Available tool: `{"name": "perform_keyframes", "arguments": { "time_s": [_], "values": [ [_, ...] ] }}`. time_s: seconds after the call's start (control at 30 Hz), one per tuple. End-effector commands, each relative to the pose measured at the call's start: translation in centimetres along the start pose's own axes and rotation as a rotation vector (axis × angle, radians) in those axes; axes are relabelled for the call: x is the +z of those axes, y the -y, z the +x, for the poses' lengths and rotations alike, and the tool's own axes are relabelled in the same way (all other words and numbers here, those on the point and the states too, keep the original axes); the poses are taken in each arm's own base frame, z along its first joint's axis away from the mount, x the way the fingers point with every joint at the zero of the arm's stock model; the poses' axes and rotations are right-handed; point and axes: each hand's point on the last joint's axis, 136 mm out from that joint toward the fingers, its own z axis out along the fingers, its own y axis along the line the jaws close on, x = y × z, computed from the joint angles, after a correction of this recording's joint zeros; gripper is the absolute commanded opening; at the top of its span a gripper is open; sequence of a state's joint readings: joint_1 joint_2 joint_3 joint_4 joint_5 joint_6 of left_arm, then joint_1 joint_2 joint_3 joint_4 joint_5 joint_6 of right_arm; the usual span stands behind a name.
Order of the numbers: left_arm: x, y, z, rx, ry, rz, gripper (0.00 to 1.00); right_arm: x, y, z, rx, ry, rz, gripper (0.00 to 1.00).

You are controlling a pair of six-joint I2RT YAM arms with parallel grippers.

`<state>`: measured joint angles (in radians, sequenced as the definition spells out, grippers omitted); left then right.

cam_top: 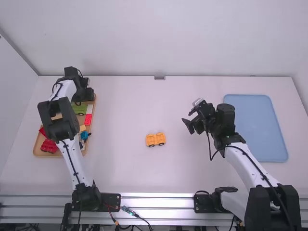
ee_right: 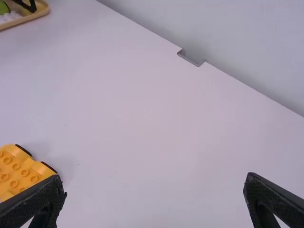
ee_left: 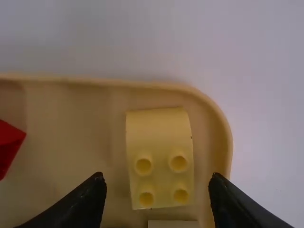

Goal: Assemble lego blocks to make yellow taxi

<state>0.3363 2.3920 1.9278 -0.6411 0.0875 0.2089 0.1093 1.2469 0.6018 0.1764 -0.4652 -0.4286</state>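
My left gripper (cam_top: 85, 92) is over the far end of the wooden tray (cam_top: 37, 153). In the left wrist view my left gripper (ee_left: 157, 187) is open, its fingers on either side of a yellow curved block (ee_left: 159, 156) with several studs, lying in the tray. The orange-yellow wheeled car base (cam_top: 156, 139) stands mid-table; in the right wrist view this wheeled base (ee_right: 24, 172) lies beside one finger. My right gripper (cam_top: 189, 120) is right of the base, above the table. The right wrist view has my right gripper (ee_right: 154, 187) open with nothing between its fingers.
The tray also holds red pieces (cam_top: 48, 146), a green piece (cam_top: 79, 109), a blue piece (cam_top: 85, 135) and a small orange block (cam_top: 83, 128). A blue flat tray (cam_top: 260, 127) lies on the right of the table, behind and beside the right arm.
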Motion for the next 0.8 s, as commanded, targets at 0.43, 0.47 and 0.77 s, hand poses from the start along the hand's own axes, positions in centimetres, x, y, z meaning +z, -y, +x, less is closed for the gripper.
{"name": "perform_keyframes", "arguments": {
  "time_s": [0.43,0.47,0.77],
  "values": [
    [1.8,-0.1,1.4,0.001,-0.041,0.008,0.47,-0.2,-0.2,-0.1,-0.002,0.008,-0.004,0.99],
    [1.8,-0.1,1.3,0.002,-0.04,0.008,0.46,-0.2,-0.3,-0.2,-0.003,0.008,-0.007,0.99],
    [2.9,-0.1,2.1,0.002,-0.033,0.006,0.4,-0.2,-0.3,-0.1,-0.003,0.008,-0.005,0.99]
  ]
}}
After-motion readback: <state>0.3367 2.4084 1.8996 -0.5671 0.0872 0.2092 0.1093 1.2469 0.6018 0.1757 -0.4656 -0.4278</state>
